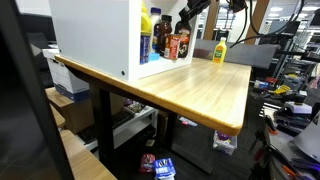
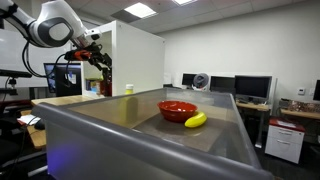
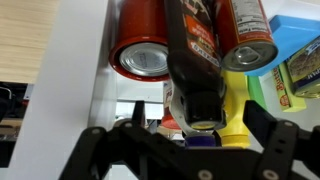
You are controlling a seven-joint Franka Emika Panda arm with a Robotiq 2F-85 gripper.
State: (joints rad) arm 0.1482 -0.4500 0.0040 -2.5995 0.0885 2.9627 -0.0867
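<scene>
My gripper (image 3: 188, 142) is open, its two black fingers (image 3: 90, 145) spread wide. In the wrist view a dark sauce bottle (image 3: 195, 50) with a black cap lies straight ahead between them, not touched. A red can (image 3: 143, 45) stands on one side of it and a second can (image 3: 250, 40) on the other, with a yellow squeeze bottle (image 3: 236, 120) close by. In an exterior view the gripper (image 1: 186, 20) hangs at the open front of a white cabinet (image 1: 95, 35), just above the dark bottle (image 1: 162, 38) and the red can (image 1: 179, 46).
The cabinet stands on a wooden table (image 1: 195, 90), where a yellow bottle (image 1: 219, 50) stands alone beyond it. A blue box (image 3: 295, 30) is on the shelf. In an exterior view a grey bin (image 2: 150, 135) holds a red bowl (image 2: 177, 109) and a banana (image 2: 196, 120).
</scene>
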